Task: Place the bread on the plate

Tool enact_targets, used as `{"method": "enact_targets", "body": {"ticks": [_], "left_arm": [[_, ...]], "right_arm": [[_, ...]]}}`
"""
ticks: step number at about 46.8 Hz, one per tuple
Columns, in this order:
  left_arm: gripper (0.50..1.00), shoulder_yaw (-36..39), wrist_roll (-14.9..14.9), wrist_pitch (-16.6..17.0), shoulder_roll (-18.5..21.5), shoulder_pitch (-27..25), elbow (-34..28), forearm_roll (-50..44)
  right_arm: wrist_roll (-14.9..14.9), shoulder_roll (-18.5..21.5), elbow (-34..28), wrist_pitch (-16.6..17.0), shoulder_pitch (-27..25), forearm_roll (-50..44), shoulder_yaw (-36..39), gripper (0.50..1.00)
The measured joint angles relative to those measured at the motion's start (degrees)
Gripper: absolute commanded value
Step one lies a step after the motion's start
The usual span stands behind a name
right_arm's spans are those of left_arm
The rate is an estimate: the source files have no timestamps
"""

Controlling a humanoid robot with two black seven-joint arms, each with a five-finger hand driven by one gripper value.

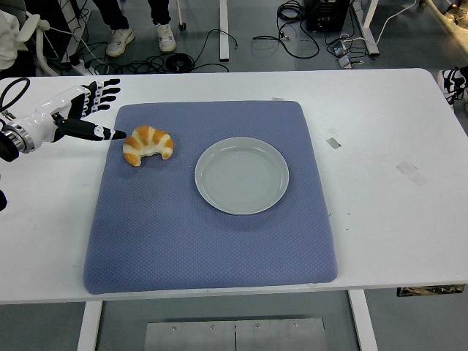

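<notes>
Blue mat (212, 241) covers table (380, 219) ctr. Plate (242, 175) mid-mat, bare. Bread (148, 143), a croissant, at plate's 10 o'clock, on mat, apart from plate. Left hand (82, 111) at bread's 9 o'clock, fingers spread, holding nothing, thumb tip just beside bread.

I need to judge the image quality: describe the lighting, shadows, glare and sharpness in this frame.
Head view: even, diffuse light, no glare on the plate or white table; only a faint shadow under the croissant on the blue mat; the left hand, fingers spread, is sharp, without motion blur; the table's far edge bows slightly.
</notes>
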Motion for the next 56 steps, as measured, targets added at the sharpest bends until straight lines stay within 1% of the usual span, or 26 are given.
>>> {"method": "enact_targets", "body": {"ticks": [5, 11, 17, 23, 31, 42, 47, 48, 50, 54, 56], "left_arm": [[0.981, 0.0, 1.5, 0.3, -0.6, -0.6, 0.2, 0.2], [0.98, 0.4, 2.0, 0.9, -1.6, -0.9, 0.3, 1.5], [0.98, 3.1, 2.0, 3.9, -2.7, -2.4, 0.7, 5.1], [0.98, 5.0, 2.0, 5.4, -4.2, -2.7, 1.0, 7.2], [0.98, 7.0, 2.0, 6.4, -5.4, -2.8, 2.0, 7.8], [0.972, 7.7, 2.0, 6.6, -6.3, -2.8, 2.8, 7.9], [0.958, 8.9, 2.0, 6.6, -7.3, -3.2, 4.2, 7.9], [0.946, 9.2, 2.0, 6.7, -7.6, -3.2, 4.5, 7.9], [0.903, 9.7, 2.0, 6.8, -8.4, -3.3, 5.2, 7.9], [0.878, 10.7, 1.9, 7.1, -9.2, -3.3, 6.1, 8.1], [0.878, 11.2, 1.8, 7.4, -9.6, -3.3, 6.6, 8.6]], "right_arm": [[0.0, 0.0, 0.0, 0.0, 0.0, 0.0, 0.0, 1.0], [0.0, 0.0, 0.0, 0.0, 0.0, 0.0, 0.0, 1.0], [0.0, 0.0, 0.0, 0.0, 0.0, 0.0, 0.0, 1.0], [0.0, 0.0, 0.0, 0.0, 0.0, 0.0, 0.0, 1.0], [0.0, 0.0, 0.0, 0.0, 0.0, 0.0, 0.0, 1.0], [0.0, 0.0, 0.0, 0.0, 0.0, 0.0, 0.0, 1.0], [0.0, 0.0, 0.0, 0.0, 0.0, 0.0, 0.0, 1.0], [0.0, 0.0, 0.0, 0.0, 0.0, 0.0, 0.0, 1.0], [0.0, 0.0, 0.0, 0.0, 0.0, 0.0, 0.0, 1.0], [0.0, 0.0, 0.0, 0.0, 0.0, 0.0, 0.0, 1.0], [0.0, 0.0, 0.0, 0.0, 0.0, 0.0, 0.0, 1.0]]}}
